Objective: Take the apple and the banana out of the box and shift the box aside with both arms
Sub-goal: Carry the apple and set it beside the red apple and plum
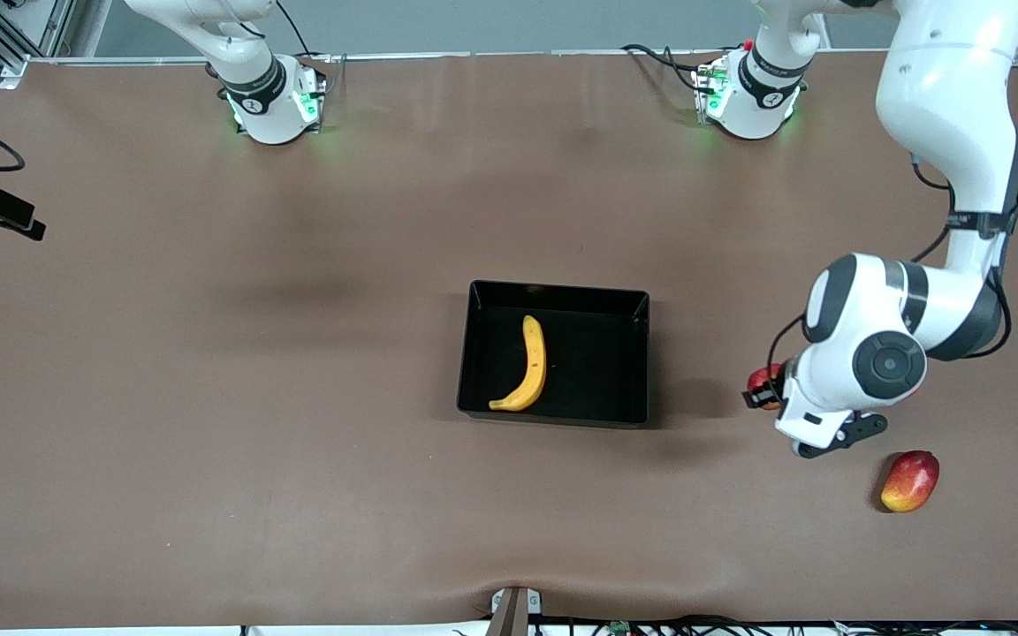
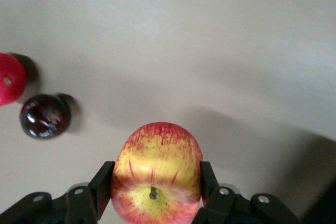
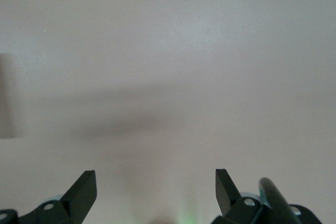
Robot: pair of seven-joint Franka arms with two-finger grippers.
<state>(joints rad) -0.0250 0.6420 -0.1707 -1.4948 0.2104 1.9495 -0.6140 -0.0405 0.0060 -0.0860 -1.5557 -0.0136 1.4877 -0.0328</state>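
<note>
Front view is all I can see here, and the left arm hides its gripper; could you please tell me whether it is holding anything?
Observer: Yes. The left gripper is shut on the apple, one finger on each side.
Operator: Thank you. Is anything lying under it?
Observer: A dark, glossy round fruit rests on the table beside a red fruit.
Operator: And the right gripper, please?
Observer: The right gripper is open, holding nothing, above bare table.

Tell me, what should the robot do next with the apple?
Probably lower the apple onto the bare table and let go. The left end effector grips it, already outside the box, toward the left arm's end. The banana lies in the box.
</note>
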